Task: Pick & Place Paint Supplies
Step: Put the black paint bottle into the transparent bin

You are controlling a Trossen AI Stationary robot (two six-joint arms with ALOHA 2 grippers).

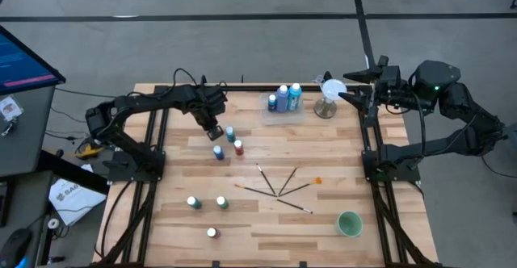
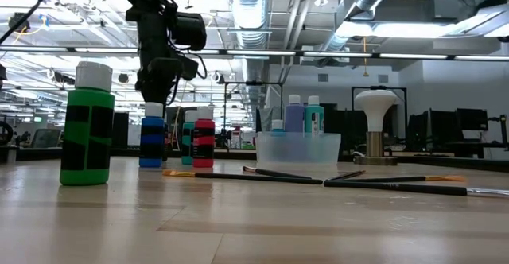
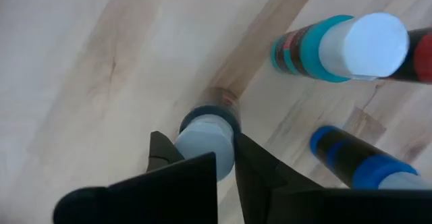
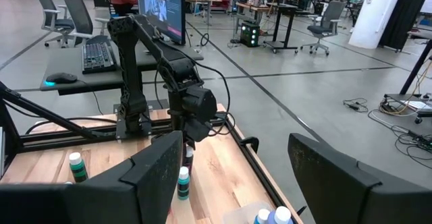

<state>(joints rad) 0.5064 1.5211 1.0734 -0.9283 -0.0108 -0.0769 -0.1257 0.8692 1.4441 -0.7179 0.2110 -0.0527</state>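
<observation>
One bottle [image 3: 206,140] is just below the closed, empty fingers of the left gripper [image 1: 212,128], which stands at about ten o'clock on the table, seen from above; the left wrist view shows the white cap below the fingers, the bottle upright, its long axis running straight up toward the jaws and its base apparently on the wood. Just beside it, toward four o'clock, stand a teal bottle [image 1: 230,132], a red bottle [image 1: 238,147] and a blue bottle [image 1: 218,152], close enough that a straight vertical lift looks the safest exit. Further right, the clear tray [image 1: 284,113] with bottles in it lies at roughly two o'clock from the gripper, probably the drop point. Brushes [image 1: 279,189] fan out at five o'clock. Farthest right, the right gripper [image 1: 349,86] waits with jaws wide apart by the white-topped stand [image 1: 329,92], holding nothing.
</observation>
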